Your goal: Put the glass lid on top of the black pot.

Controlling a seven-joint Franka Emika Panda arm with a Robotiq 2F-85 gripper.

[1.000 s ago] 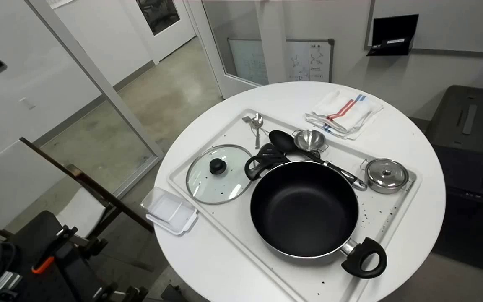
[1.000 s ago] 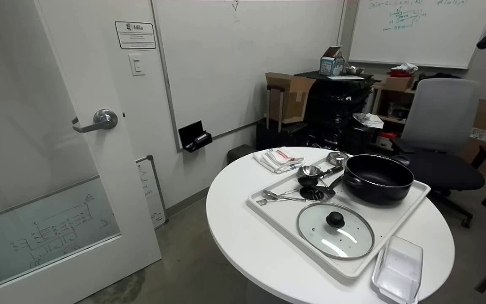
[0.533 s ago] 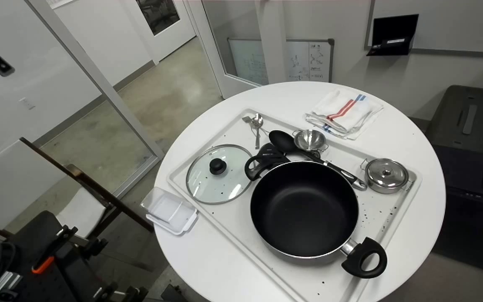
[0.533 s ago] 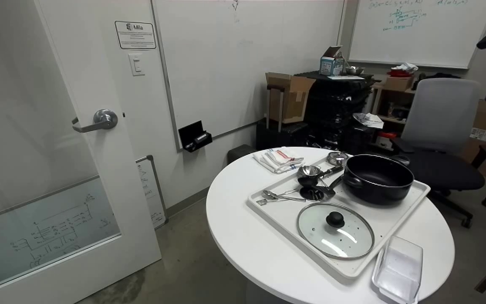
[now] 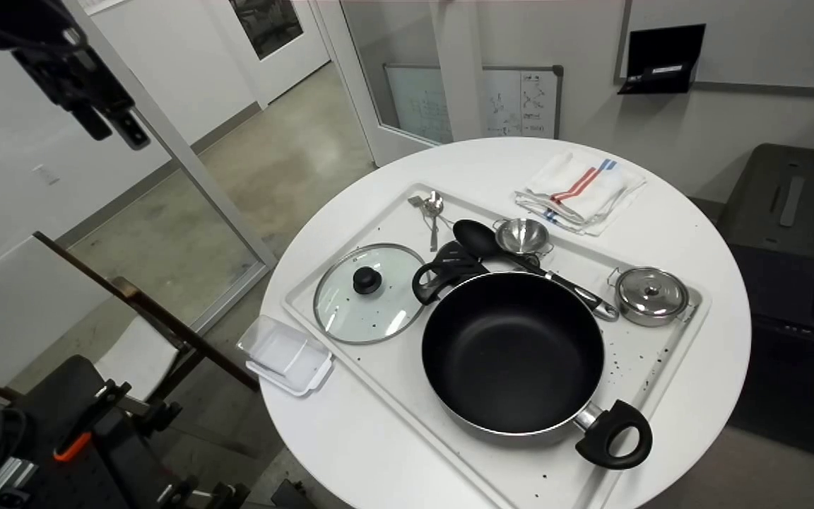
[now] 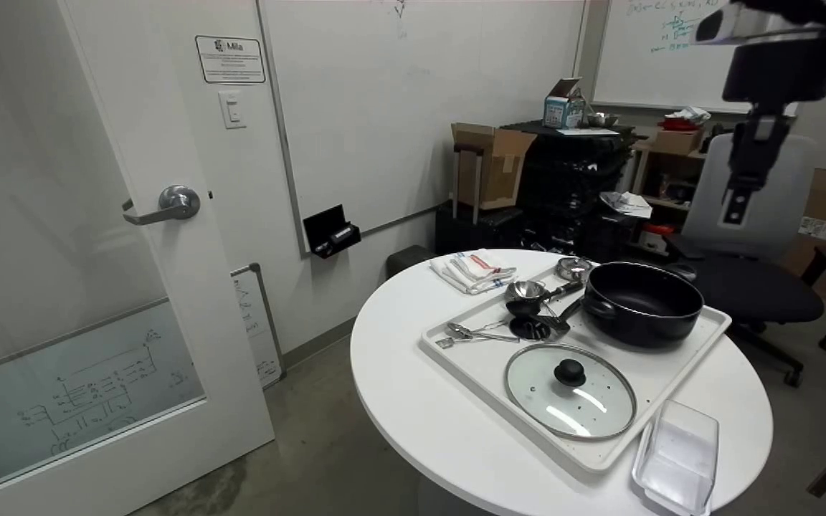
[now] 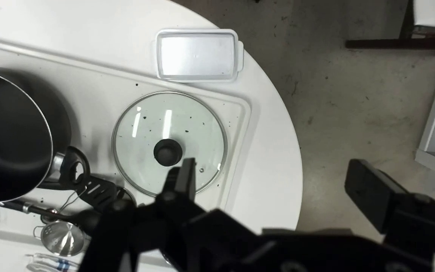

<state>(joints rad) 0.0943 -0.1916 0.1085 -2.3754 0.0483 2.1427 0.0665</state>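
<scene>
The glass lid (image 5: 364,311) lies flat on the white tray, with its black knob up. It also shows in an exterior view (image 6: 542,390) and in the wrist view (image 7: 172,130). The black pot (image 5: 513,353) stands uncovered on the same tray beside the lid; it also shows in an exterior view (image 6: 642,304) and partly at the left edge of the wrist view (image 7: 10,136). My gripper (image 5: 121,137) hangs in the air well above the table, apart from the lid. In the wrist view the gripper (image 7: 273,164) is wide open and empty, with one finger overlapping the lid's edge in the picture.
The tray (image 5: 407,417) rests on a round white table (image 5: 336,424). A clear plastic container (image 5: 290,357) sits at the table edge beside the lid. Black utensils (image 5: 476,239), a strainer (image 5: 522,235), a small metal pot (image 5: 652,293) and a folded towel (image 5: 584,187) lie near the pot.
My gripper has moved further into both exterior views, toward the table, coming in from the upper left in one and the right in the other. The lid and the pot have not moved.
</scene>
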